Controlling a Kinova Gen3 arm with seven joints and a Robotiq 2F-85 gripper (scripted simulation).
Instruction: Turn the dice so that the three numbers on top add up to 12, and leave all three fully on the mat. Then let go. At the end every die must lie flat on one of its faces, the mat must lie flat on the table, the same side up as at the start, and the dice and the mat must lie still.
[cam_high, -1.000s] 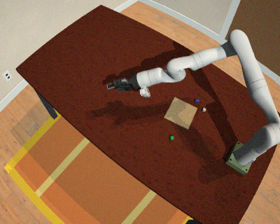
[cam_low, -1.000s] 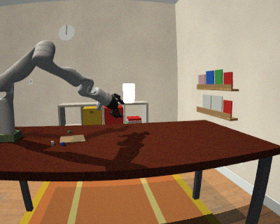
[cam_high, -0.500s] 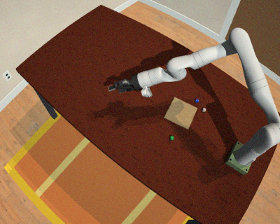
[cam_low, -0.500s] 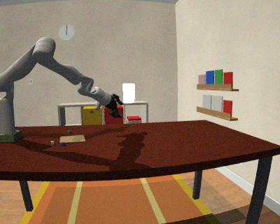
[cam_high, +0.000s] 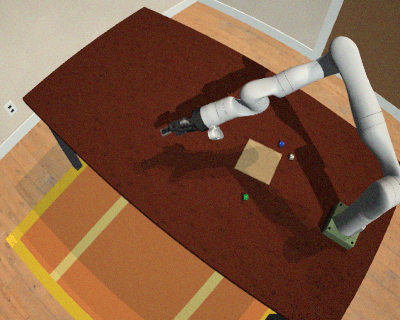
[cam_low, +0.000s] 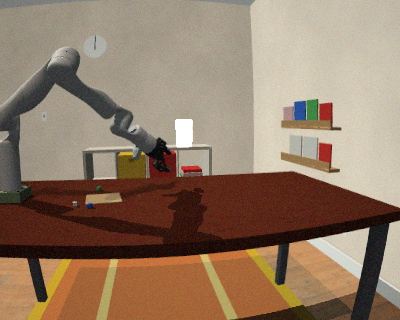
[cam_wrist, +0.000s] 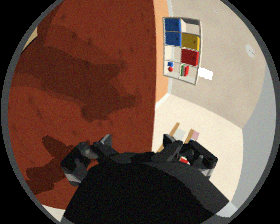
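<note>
A tan square mat (cam_high: 258, 161) lies flat on the dark table; it also shows in the exterior view (cam_low: 103, 198). No die is on it. A blue die (cam_high: 281, 144) and a white die (cam_high: 291, 157) lie on the table just beyond the mat's edge. A green die (cam_high: 246, 197) lies on the table off the mat's near side. My gripper (cam_high: 167, 130) is open and empty, held in the air well left of the mat and far from all dice. In the wrist view the fingers frame no die.
The arm's base (cam_high: 341, 231) stands at the table's right end. The table's long edge runs close under the gripper in the wrist view. Beyond the table stand a low shelf (cam_low: 147, 160) with coloured boxes and wall shelves (cam_low: 310, 140).
</note>
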